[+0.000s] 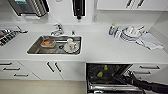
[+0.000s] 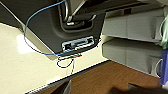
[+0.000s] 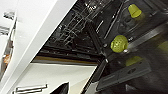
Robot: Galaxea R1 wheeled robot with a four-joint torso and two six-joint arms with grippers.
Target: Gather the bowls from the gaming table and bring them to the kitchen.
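1. Kitchen reached: white countertop [image 1: 105, 47], steel sink [image 1: 33, 47], open dishwasher [image 1: 107, 75] below.
2. Yellow-green bowl [image 3: 119, 43] loose in open dishwasher, outside the rack; second yellow piece [image 3: 134, 10] deeper in, type unclear. Same bowl in head view [image 1: 100, 74].
3. Right arm [image 1: 140, 83] reaching toward the rack; claw opening cannot be told, nothing seen held. Left claw likewise cannot be told.
4. Handling, judged: light, rigid, probably smooth plastic, slippery if wet; best pinched across the rim.
5. Round, so no long axis; dome side toward wrist camera, apparently tipped mouth-down.
6. Dishes [image 1: 71, 46] in sink, plates [image 1: 130, 35] stacked on counter.
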